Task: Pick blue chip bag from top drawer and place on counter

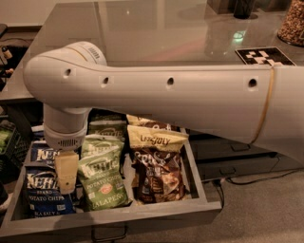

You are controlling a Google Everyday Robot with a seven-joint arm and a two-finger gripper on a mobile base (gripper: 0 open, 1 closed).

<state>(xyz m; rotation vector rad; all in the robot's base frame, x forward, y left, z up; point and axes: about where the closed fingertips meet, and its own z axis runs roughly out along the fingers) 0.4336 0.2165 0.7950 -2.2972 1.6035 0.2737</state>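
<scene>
The top drawer [142, 214] stands pulled open below the counter [156, 33]. A blue Kettle chip bag [45, 195] lies at the drawer's front left, with a second blue bag [43, 154] behind it. My gripper [66, 181] hangs from the thick grey arm [166, 92] that crosses the view, down inside the drawer. It is over the right edge of the front blue bag, beside a green jalapeño bag [102, 180]. I cannot tell whether it touches the blue bag.
A brown chip bag [159, 178] and a yellow-topped bag [156, 138] fill the drawer's right side. More green bags [107, 127] lie at the back. On the counter are a black-and-white marker tag [264, 56], a jar [291, 23] and a dark object [242, 7].
</scene>
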